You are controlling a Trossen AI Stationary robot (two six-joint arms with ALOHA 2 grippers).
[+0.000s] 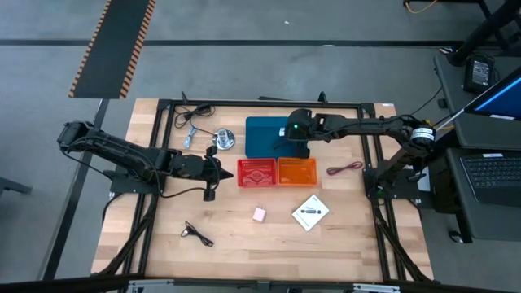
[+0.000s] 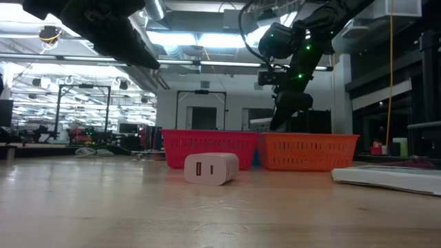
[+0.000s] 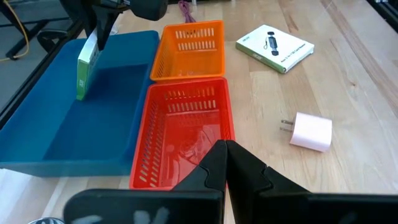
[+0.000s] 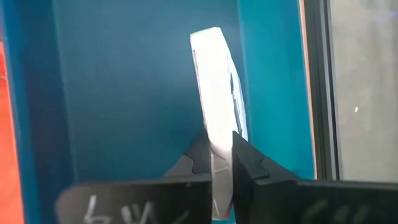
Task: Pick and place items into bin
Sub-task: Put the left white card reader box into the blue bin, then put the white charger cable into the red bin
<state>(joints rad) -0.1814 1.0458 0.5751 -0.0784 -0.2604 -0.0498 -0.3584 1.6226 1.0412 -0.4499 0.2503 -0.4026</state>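
My right gripper (image 1: 295,134) (image 4: 219,140) is over the blue bin (image 1: 262,134) (image 4: 124,81), shut on a white card box (image 4: 214,87) (image 3: 87,62). A second white card box with a black pen shape (image 1: 309,213) (image 3: 275,46) lies flat on the table near the orange basket. The pale cube, a small charger (image 1: 259,214) (image 2: 211,169) (image 3: 311,131), rests on its side in front of the baskets. A thin black cable (image 1: 198,234) lies near the front left. My left gripper (image 1: 220,168) (image 3: 225,148) is shut, empty, beside the red basket (image 1: 256,172). The green cube is not visible. My right gripper pinches the white card box between its two fingers at its upper edge (image 4: 217,134), coming from above and pointing down. The box hangs edge-on and upright below the fingers (image 3: 102,28), inside the blue bin's walls. Whether its lower end (image 3: 81,93) touches the floor I cannot tell.
The red basket (image 3: 183,130) and orange basket (image 1: 296,171) (image 3: 186,50) stand side by side in front of the blue bin. A maroon cable (image 1: 344,168) lies right of the orange basket. More black cables (image 1: 195,114) and a round silver disc (image 1: 225,140) lie at the far left.
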